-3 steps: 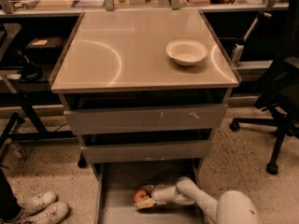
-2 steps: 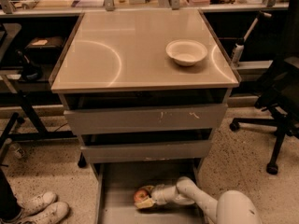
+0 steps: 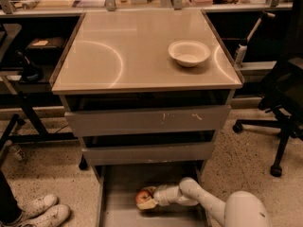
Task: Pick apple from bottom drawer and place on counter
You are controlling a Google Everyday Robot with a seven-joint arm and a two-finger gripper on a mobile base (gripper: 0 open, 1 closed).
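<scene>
The apple (image 3: 142, 196), red with a yellowish patch, lies on the grey floor of the open bottom drawer (image 3: 123, 183), near its front middle. My gripper (image 3: 148, 197) reaches in from the lower right on a white arm, low inside the drawer. Its fingers (image 3: 149, 205) sit on either side of the apple and close on it. The apple still rests on the drawer floor. The counter (image 3: 118, 51) is the glossy beige top of the cabinet above.
A white bowl (image 3: 189, 52) stands on the counter at the right. Two shallower grey drawers (image 3: 147, 121) sit above the bottom one, slightly open. A black office chair (image 3: 284, 103) stands to the right, white shoes (image 3: 40, 212) at the lower left, and a cluttered bench behind.
</scene>
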